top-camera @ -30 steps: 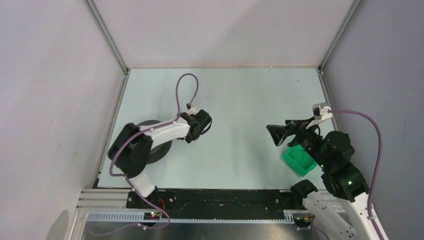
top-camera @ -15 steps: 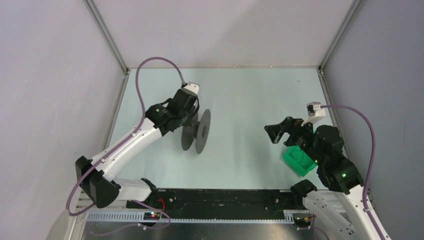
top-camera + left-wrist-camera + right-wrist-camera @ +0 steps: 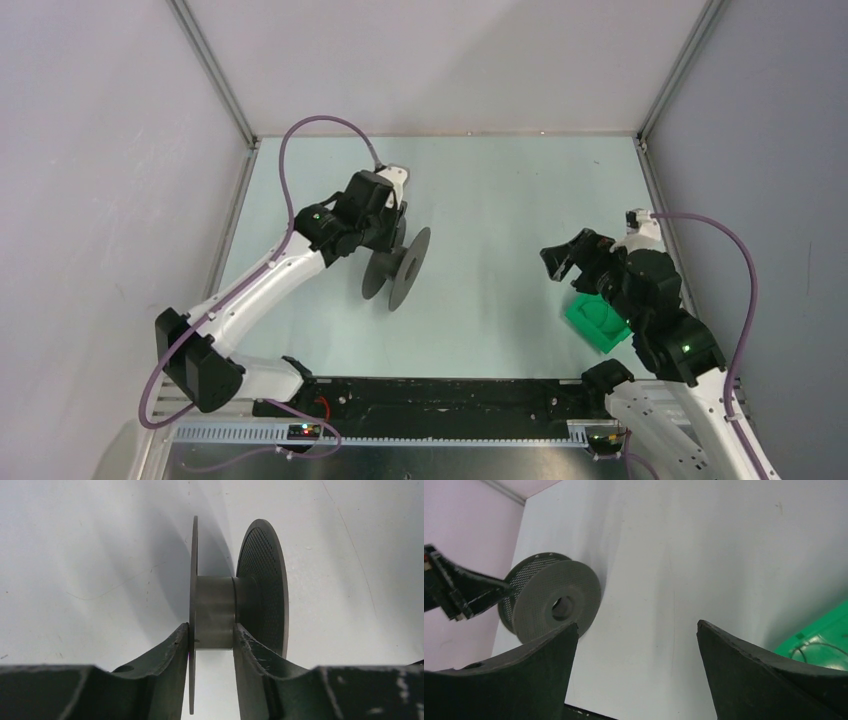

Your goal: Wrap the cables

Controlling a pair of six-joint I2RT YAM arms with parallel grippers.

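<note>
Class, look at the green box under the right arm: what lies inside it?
Thin dark wire loops seem to lie inside the green box; the right arm covers the rest.

Lab enclosure: grey panels (image 3: 100, 150), aluminium frame (image 3: 214, 75)

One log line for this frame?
left gripper: shut on spool | spool: on edge, core bare | right gripper: open, empty, by green tray | phase: wrap not started
</note>
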